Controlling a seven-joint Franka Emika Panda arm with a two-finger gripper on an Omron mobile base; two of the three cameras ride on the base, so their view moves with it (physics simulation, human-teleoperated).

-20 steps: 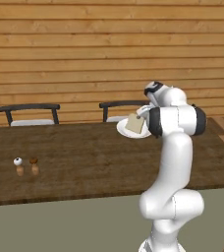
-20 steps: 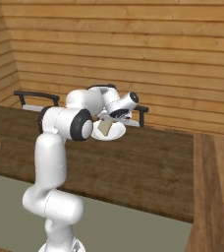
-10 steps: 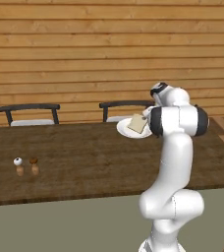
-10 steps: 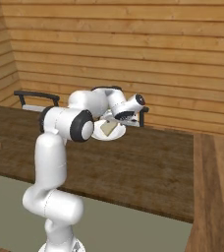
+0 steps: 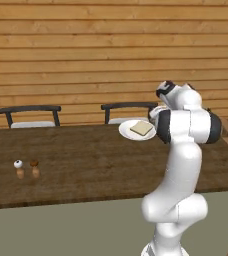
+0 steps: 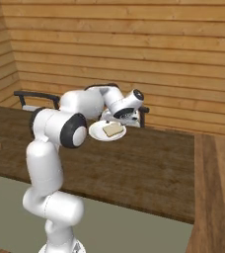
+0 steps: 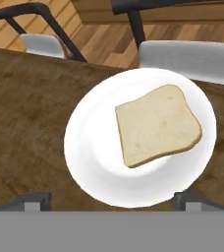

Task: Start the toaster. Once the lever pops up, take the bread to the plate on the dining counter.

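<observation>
My gripper (image 7: 111,199) has just let go, jaws wide apart with nothing between them. Left base view: bread (image 5: 142,128) lies flat on the plate (image 5: 126,131). Right base view: same, plate on the counter (image 6: 149,163). Hand view: slice sits free below me, so delivery looks done.

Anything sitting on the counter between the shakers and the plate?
No. In the left base view, bare dark wood runs from the two shakers to the plate, which holds the bread.
</observation>
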